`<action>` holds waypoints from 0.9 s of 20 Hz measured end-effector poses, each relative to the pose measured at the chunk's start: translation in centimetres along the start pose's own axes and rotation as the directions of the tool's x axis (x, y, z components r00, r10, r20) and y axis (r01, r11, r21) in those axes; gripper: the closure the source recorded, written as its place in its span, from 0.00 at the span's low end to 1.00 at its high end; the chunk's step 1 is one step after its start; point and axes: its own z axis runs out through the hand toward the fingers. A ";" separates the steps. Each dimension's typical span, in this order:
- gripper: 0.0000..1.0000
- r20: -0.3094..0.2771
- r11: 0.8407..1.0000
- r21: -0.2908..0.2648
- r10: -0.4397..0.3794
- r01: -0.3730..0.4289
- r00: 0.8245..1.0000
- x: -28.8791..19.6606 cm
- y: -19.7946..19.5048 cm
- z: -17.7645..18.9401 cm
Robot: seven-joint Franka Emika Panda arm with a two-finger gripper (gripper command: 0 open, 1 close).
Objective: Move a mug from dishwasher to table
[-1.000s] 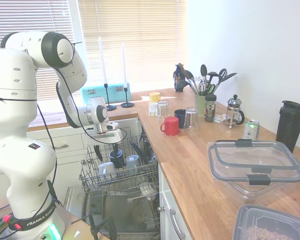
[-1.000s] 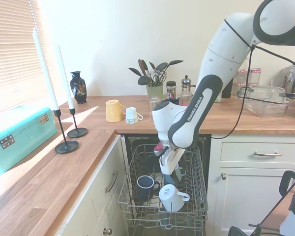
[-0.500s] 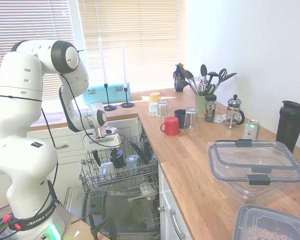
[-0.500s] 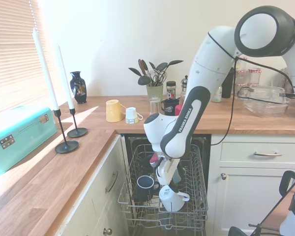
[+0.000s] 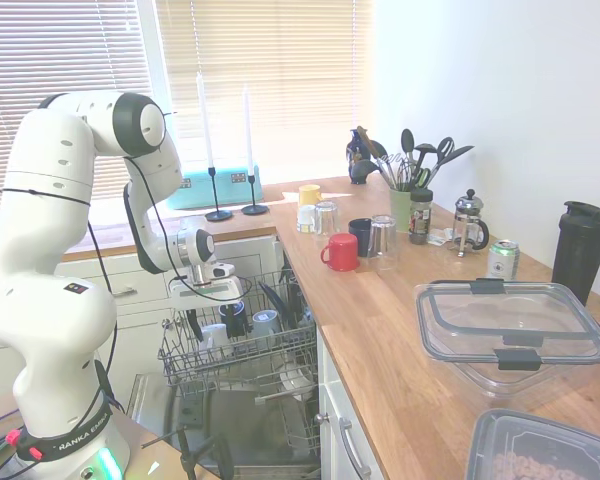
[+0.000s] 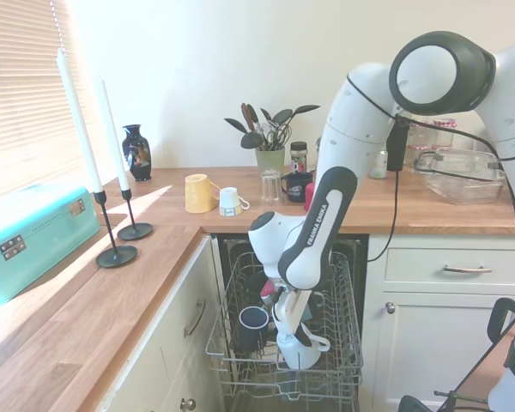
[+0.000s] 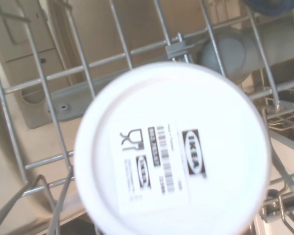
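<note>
The white mug stands upside down in the dishwasher's grey wire rack, near its front. In the wrist view its labelled base fills most of the picture. My gripper points down at a slant just over the mug, open, with the fingers low on either side of the mug's top. From the other side the gripper hangs over the rack. The wooden table runs along the rack's right.
A dark navy mug and a pale blue-grey mug sit in the rack just behind the white one. A red mug, glasses, a utensil pot and plastic containers stand on the table. The dishwasher door lies open below.
The arm has come down and moved toward the rack's front, bringing the gripper from above the rack to just over the white mug.
</note>
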 end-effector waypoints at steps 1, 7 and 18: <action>0.00 0.003 1.000 -0.006 -0.003 0.003 1.000 0.1 -0.2 0.2; 0.00 0.019 1.000 -0.022 -0.015 0.015 1.000 0.7 -0.8 1.6; 0.00 -0.072 0.991 0.135 -0.013 0.023 0.997 1.7 -0.6 2.7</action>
